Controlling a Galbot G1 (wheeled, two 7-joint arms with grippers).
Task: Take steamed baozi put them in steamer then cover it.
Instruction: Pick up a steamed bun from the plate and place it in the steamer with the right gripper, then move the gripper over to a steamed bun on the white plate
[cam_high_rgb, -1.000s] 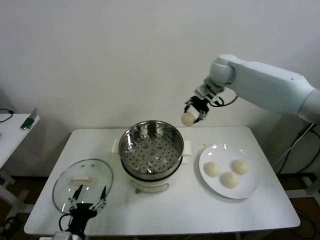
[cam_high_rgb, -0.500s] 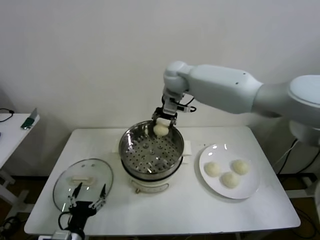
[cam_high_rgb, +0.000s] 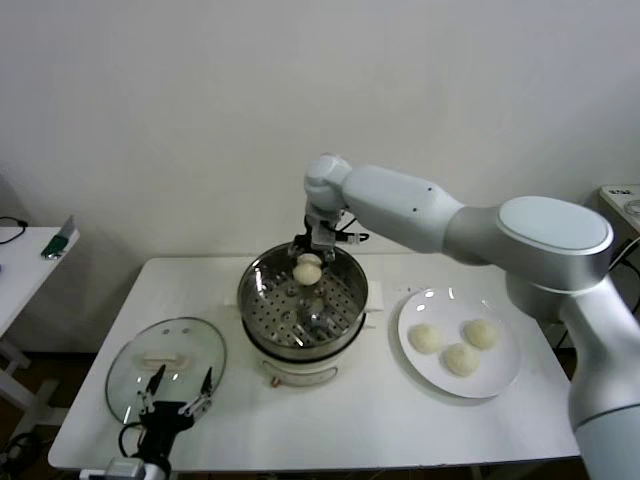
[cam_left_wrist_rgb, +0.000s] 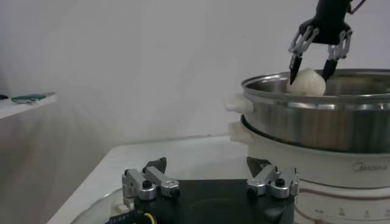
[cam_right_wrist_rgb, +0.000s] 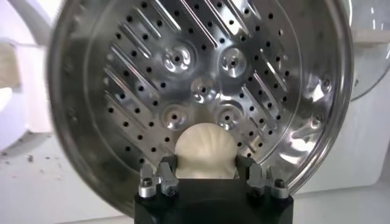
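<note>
White bun (cam_high_rgb: 307, 271) that hung beyond the pot a second ago now sits between the right pincer (cam_high_rgb: 309, 262) tips over the steamer (cam_high_rgb: 302, 300); seen from the left wrist the left pincer (cam_left_wrist_rgb: 210, 181) stays wide by the lid (cam_high_rgb: 166, 357); seen from the right wrist the tips barely touch the bun, so the drop seems near.

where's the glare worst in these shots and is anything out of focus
Head view: bright reflections on the steamer tray, a faint sheen on the cover. Right wrist view: strong highlights across the perforated tray, while the right claw and its baozi look soft up close. Left wrist view: the left claw is slightly soft.
</note>
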